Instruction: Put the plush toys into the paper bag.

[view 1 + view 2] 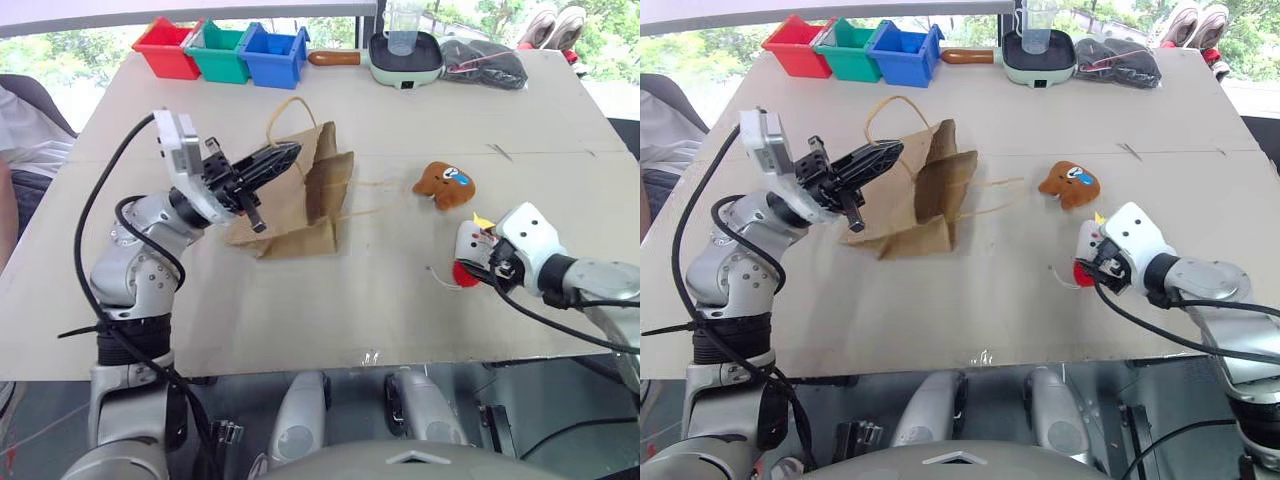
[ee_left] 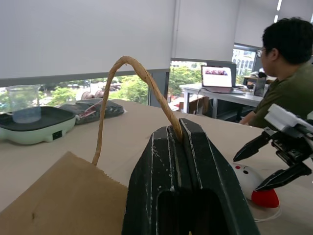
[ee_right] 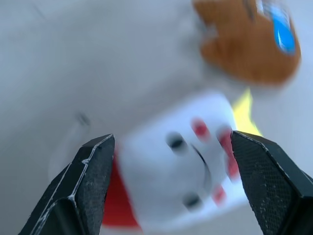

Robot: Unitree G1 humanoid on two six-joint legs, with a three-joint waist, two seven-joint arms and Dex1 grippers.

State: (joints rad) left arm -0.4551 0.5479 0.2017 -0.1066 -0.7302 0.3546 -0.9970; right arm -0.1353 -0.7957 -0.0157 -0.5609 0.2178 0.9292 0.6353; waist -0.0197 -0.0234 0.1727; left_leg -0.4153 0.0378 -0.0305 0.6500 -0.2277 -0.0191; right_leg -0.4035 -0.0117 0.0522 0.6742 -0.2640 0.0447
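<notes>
Paper bag (image 1: 300, 200) is partly open, one handle in the left gripper, the other toward the bear toy

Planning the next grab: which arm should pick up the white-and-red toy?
Right. The right claw is open with the white-and-red toy between its fingers, while the left claw is shut on the bag handle.

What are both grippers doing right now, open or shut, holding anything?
Left gripper: shut on the paper bag's handle.
Right gripper: jaws open on either side of the white-and-red plush toy, not gripping it.
</notes>
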